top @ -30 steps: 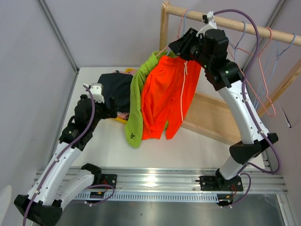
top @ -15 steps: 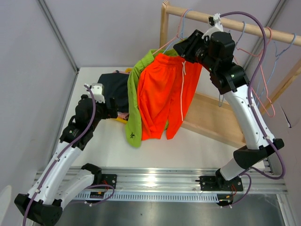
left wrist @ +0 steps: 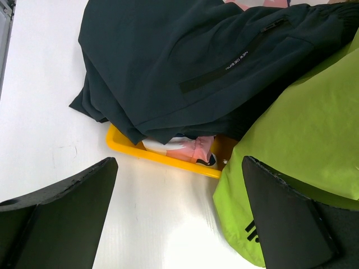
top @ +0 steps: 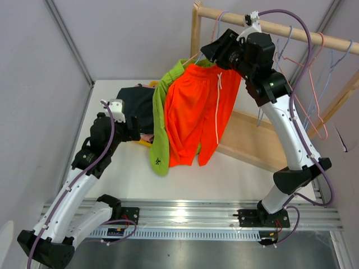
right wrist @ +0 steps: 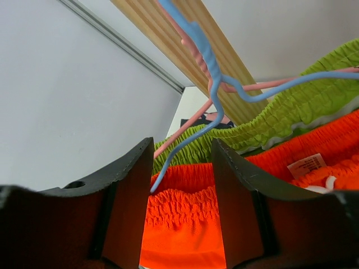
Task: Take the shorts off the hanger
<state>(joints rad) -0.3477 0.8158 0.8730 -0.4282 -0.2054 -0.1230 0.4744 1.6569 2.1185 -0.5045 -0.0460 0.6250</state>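
Nearest me, my left gripper (left wrist: 178,163) hangs well above the table (left wrist: 39,112), jaws as wide as they go and holding nothing. The navy shorts (left wrist: 185,61) lie heaped on a yellow tray (left wrist: 162,158) just ahead of it. Beyond, the lime shorts (top: 161,120) and orange shorts (top: 196,112) hang side by side, long axis straight down, waistbands uppermost. Farthest, my right arm reaches high to the wooden rail (top: 291,29), elbow bent, with the right gripper (right wrist: 181,147) half parted and clamping nothing. The orange waistband sits directly ahead and just below its fingers. The blue hanger (right wrist: 208,61) wire crosses above the gap, so of the 2 arms, I judge the right is closer
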